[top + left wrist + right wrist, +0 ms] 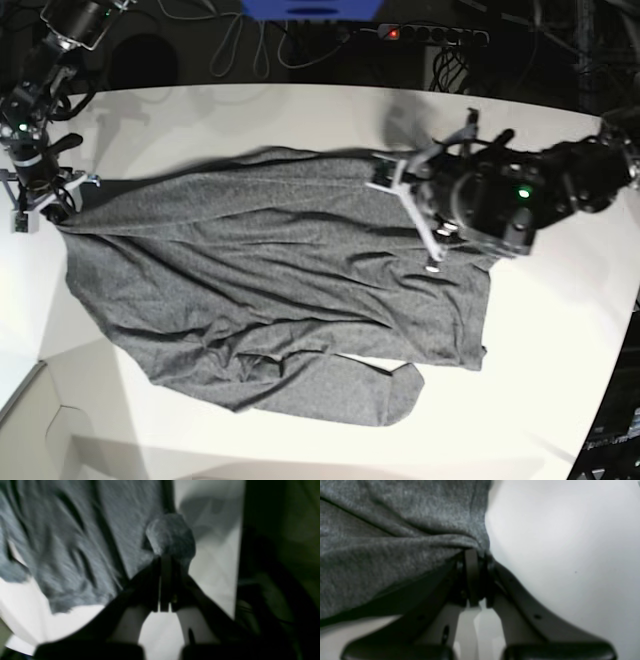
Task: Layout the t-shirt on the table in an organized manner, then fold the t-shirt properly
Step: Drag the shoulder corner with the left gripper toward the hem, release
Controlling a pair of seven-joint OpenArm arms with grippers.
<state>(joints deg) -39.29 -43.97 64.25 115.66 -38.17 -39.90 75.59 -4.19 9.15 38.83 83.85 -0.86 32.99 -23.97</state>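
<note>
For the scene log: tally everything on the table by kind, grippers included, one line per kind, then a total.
T-shirt, dark grey, spread out and wrinkled: 1
Grippers, both shut on the t-shirt's edge: 2, the left gripper and the right gripper
Table, white: 1
Total: 4

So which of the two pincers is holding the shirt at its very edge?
The right pincer, on the base view's left, pinches the t-shirt at its outer corner; the left pincer grips it at the edge too.
</note>
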